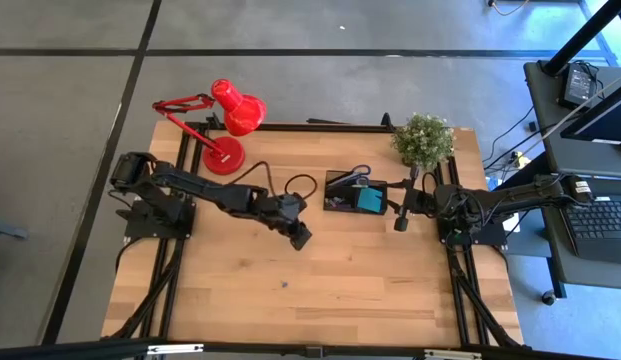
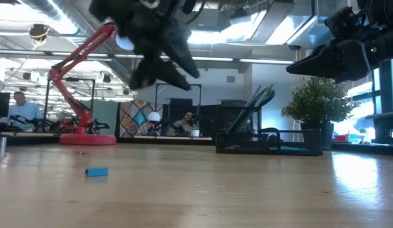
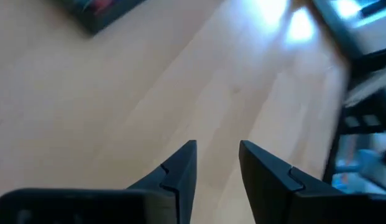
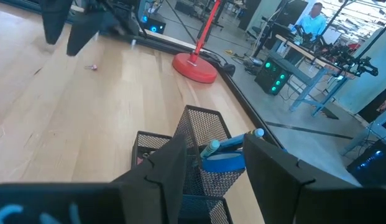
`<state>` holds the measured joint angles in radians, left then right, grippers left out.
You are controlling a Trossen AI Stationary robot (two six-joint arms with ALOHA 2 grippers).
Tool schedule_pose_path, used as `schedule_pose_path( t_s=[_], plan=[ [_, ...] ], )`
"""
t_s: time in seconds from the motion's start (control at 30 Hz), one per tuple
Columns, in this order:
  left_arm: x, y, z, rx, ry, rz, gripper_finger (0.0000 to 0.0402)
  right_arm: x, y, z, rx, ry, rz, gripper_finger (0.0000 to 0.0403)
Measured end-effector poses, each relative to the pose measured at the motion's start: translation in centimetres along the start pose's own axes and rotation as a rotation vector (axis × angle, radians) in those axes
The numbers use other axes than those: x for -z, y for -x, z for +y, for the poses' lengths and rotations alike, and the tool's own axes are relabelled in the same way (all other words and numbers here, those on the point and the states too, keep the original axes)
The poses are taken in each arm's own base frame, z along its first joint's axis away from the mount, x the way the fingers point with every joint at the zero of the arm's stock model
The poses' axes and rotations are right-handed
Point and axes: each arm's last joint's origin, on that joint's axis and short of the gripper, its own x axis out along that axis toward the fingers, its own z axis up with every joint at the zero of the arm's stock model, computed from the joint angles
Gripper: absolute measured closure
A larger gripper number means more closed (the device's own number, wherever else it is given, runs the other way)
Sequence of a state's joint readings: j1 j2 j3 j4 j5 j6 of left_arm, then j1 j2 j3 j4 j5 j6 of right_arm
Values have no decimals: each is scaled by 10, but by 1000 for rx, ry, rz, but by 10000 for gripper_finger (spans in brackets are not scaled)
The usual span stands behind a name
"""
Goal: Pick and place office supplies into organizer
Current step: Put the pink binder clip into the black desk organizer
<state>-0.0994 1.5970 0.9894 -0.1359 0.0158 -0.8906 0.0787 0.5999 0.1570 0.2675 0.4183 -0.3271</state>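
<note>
organizer [image 1: 353, 193] contents blurred, left gripper [image 3: 217, 163] empty, tiny bit [image 1: 284, 284] unidentifiable

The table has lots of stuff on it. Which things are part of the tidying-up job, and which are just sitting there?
Part of the job:
black mesh desk organizer
teal square sticky-note pad in it
blue-handled scissors in it
small blue block lying on the wood

Just sitting there:
red desk lamp
small green potted plant
</note>
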Motion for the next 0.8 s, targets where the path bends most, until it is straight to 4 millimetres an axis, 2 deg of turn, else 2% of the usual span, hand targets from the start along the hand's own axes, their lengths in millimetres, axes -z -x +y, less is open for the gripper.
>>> schedule_pose_path(
  t_s=[0.17,0.3,0.6,0.8],
  plan=[
    [-14,24,-19,-260,98,61,296,0,0,0,0,1,1,241],
    [-20,31,-24,-389,202,83,296,0,0,0,0,1,2,241],
    [2,9,6,-694,430,346,277,0,0,0,-3,22,4,241],
    [2,-2,23,-845,563,339,258,1,0,0,-6,23,10,241]
  ],
)
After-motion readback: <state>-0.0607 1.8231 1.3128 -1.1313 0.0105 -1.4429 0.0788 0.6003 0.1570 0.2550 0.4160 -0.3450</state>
